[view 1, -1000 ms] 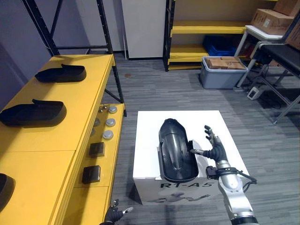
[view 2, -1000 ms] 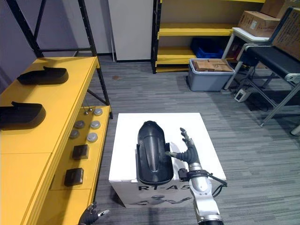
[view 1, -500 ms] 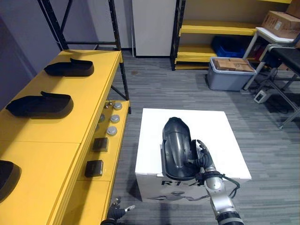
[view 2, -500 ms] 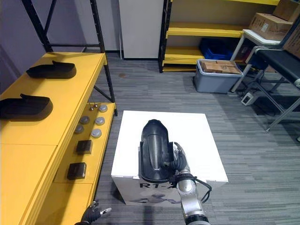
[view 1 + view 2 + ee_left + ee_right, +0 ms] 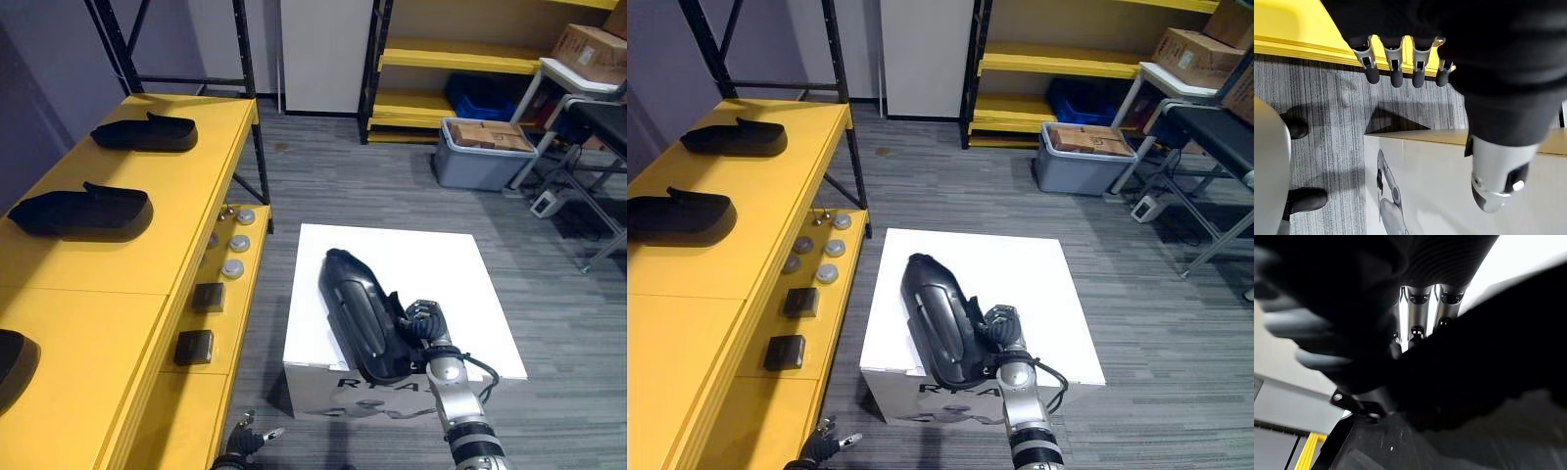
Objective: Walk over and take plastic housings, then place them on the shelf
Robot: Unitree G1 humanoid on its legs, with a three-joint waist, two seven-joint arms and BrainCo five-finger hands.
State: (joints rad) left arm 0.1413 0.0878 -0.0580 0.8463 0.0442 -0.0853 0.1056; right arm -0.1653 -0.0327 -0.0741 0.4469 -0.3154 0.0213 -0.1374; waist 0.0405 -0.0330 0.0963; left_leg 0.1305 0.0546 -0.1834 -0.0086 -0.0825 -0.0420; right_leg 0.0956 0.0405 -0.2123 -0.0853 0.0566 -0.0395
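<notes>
A long black plastic housing [image 5: 355, 311] lies slanted on the white box [image 5: 446, 269] in front of me. My right hand [image 5: 423, 321] is at the housing's near right edge, with its fingers [image 5: 1420, 308] curled round that rim. Part of the housing's near end sticks out past the box's front edge. My left hand [image 5: 241, 446] hangs low by the floor, left of the box, its fingers [image 5: 1393, 66] straight and empty. Three more black housings [image 5: 145, 134] [image 5: 80, 211] [image 5: 12, 362] lie on the yellow shelf [image 5: 127, 274] at my left.
A lower yellow ledge beside the box carries round silver parts [image 5: 235, 245] and black blocks [image 5: 196, 346]. Behind stand a yellow rack [image 5: 441, 59], a grey bin of cardboard boxes [image 5: 480, 147] and a black bench [image 5: 598, 117] at the right. Grey floor surrounds the box.
My right hand went from open beside the housing to curled on its right rim. The housing has turned, its far end swinging left. The camera has shifted.
</notes>
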